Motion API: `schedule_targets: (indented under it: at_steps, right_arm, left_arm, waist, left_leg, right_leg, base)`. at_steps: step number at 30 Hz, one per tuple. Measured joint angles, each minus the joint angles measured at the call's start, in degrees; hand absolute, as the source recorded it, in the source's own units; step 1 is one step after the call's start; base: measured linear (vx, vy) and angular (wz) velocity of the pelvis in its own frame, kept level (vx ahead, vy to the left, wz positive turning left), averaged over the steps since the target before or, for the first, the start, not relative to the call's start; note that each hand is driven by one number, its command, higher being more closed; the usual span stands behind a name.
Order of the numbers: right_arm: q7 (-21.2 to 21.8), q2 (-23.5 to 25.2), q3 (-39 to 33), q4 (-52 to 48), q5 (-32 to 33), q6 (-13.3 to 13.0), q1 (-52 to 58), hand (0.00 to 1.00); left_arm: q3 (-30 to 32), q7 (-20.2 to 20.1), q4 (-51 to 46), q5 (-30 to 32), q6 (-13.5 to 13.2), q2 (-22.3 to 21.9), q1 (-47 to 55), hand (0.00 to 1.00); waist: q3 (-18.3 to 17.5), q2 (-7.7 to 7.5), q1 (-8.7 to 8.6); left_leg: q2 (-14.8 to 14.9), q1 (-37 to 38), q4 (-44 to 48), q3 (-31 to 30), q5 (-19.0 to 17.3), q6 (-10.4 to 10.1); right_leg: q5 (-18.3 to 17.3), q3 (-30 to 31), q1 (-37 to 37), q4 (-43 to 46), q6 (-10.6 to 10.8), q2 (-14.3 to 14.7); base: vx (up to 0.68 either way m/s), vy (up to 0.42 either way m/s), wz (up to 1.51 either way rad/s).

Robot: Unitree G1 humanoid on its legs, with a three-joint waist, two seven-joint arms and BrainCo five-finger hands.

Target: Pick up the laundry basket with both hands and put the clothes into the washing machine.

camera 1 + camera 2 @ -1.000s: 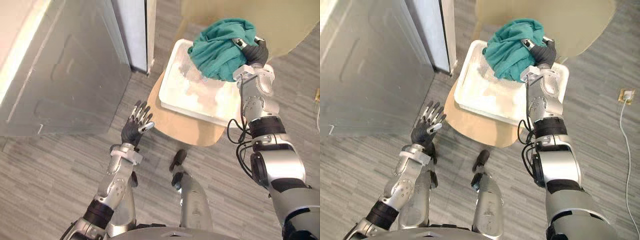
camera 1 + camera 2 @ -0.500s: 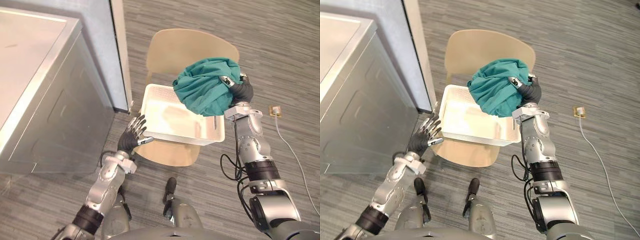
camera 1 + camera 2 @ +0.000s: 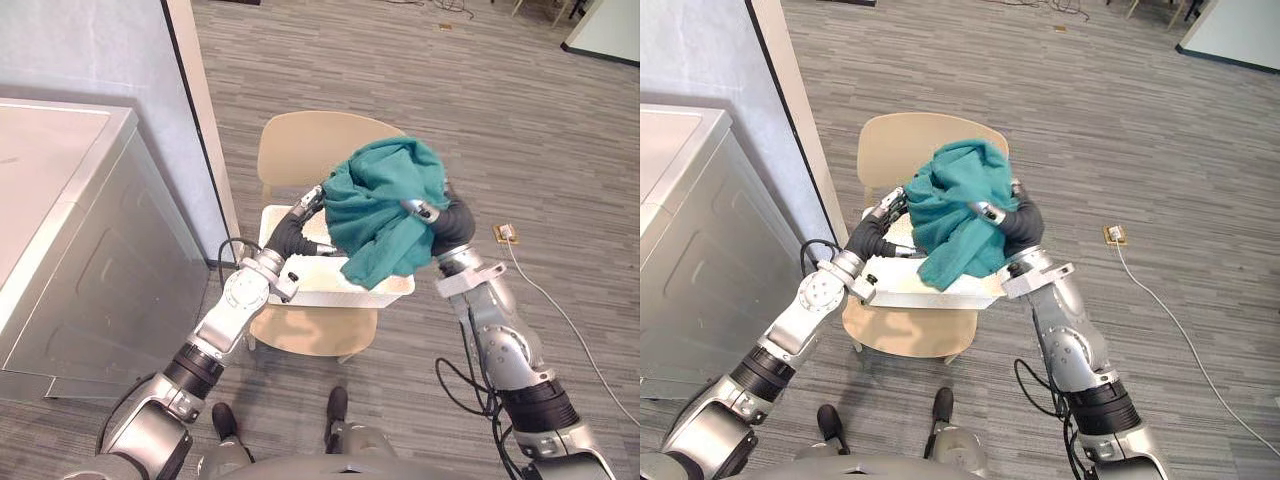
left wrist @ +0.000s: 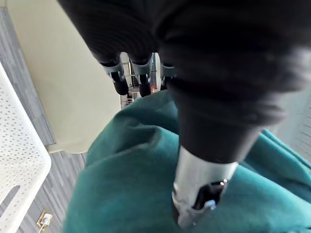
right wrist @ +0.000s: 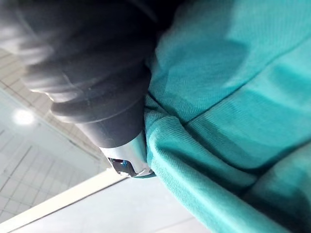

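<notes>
No legible writing anywhere in the scene.

The teal garment (image 3: 385,215), the white perforated laundry basket (image 3: 335,292), the grey washing machine (image 3: 90,250) and the tan chair (image 3: 310,150) all show plain surfaces. Any marks they may carry are too small or too blurred to read as letters, numbers or signs.

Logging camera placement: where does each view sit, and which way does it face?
Left eye view: head, looking down at chair, basket, teal cloth; left hand, right hand show.
Right eye view: same, slightly offset.
Left wrist view: along its fingers onto cloth, basket corner.
Right wrist view: pressed against cloth, own hand beside.
All share the cloth.
</notes>
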Motion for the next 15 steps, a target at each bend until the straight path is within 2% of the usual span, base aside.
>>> schedule_targets:
  at_steps: [4, 10, 11, 15]
  right_arm:
    - [1.1, 0.0, 2.9, -1.3, 0.1, 1.3, 4.3, 1.0]
    - [1.7, 1.3, 4.0, -1.3, 0.3, 2.4, 7.5, 1.0]
    - [2.0, 1.9, 4.7, -1.3, 1.3, 2.5, 7.8, 1.0]
    - [2.2, 3.9, 5.9, -1.3, 1.4, 2.5, 9.3, 1.0]
  left_arm:
    - [0.6, 1.9, 0.1, 0.5, 0.0, -0.7, -0.2, 0.0]
    - [2.9, 3.2, 0.0, -1.0, 0.0, -1.5, -0.2, 0.0]
    - [2.9, 3.1, 0.0, -2.1, 0.0, -1.4, -0.2, 1.0]
    - [2.9, 3.0, -0.4, -3.8, -0.3, -1.7, -0.2, 1.0]
  waist:
    - [-2.1, 0.34, 0.18]
    - [-2.4, 0.71, 0.24]
    - [-2.8, 0.87, 0.28]
    - [-4.0, 1.43, 0.85]
  left_leg:
    - [-0.1, 0.3, -0.3, -0.1, -0.2, 0.0]
    - [-0.4, 0.7, -0.3, -0.3, -0.4, -0.3]
    - [-0.4, 0.7, -0.4, -0.3, -0.4, -0.3]
    - [-0.5, 0.8, -0.3, -0.3, -0.4, -0.1]
  right_leg:
    - [0.1, -0.1, 0.6, -0.6, 0.1, 0.0]
    - [0.2, -0.1, 1.5, -1.4, -0.1, -0.1]
    - [0.3, -0.1, 1.5, -1.7, 0.0, -0.1]
    - [0.9, -0.1, 1.9, -2.3, 0.4, -0.1]
  base:
    - [0.0, 0.0, 0.0]
    - [0.0, 0.0, 0.0]
    - [0.0, 0.0, 0.0]
    - [0.04, -0.008, 0.0]
